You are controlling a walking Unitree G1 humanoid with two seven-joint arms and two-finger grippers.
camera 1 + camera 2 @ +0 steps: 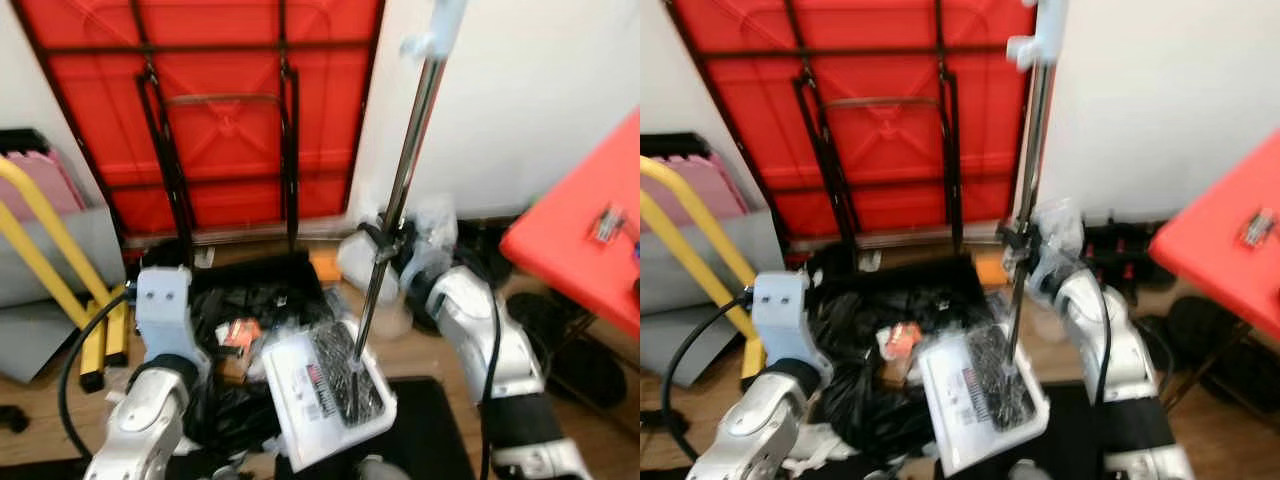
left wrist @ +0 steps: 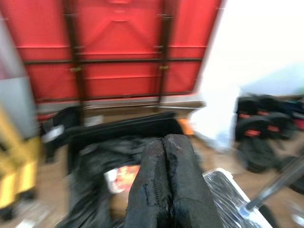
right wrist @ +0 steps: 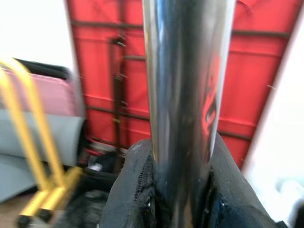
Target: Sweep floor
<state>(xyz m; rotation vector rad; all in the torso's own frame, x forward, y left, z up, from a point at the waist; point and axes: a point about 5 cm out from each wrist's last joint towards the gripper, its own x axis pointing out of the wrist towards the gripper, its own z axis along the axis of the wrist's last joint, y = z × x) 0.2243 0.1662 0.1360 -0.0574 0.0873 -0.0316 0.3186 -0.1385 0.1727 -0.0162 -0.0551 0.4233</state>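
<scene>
Right end effector (image 3: 183, 199) clamps something; left end effector (image 2: 166, 190) is closed, raised.

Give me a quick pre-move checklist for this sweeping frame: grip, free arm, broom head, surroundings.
1. Right gripper shut on the metal broom pole: ok, the pole sits clamped between the jaws.
2. Left gripper empty, jaws shut: ok.
3. Pole near upright: ok, slight tilt.
4. White broom head on the pole's lower end: ok, though whether bristles touch the floor: cannot tell.
5. Sweep path ahead: not ok, an open black bin with black bags and an orange scrap in it crowds the floor.
6. Clearance on the right to the red table: cannot tell.
</scene>
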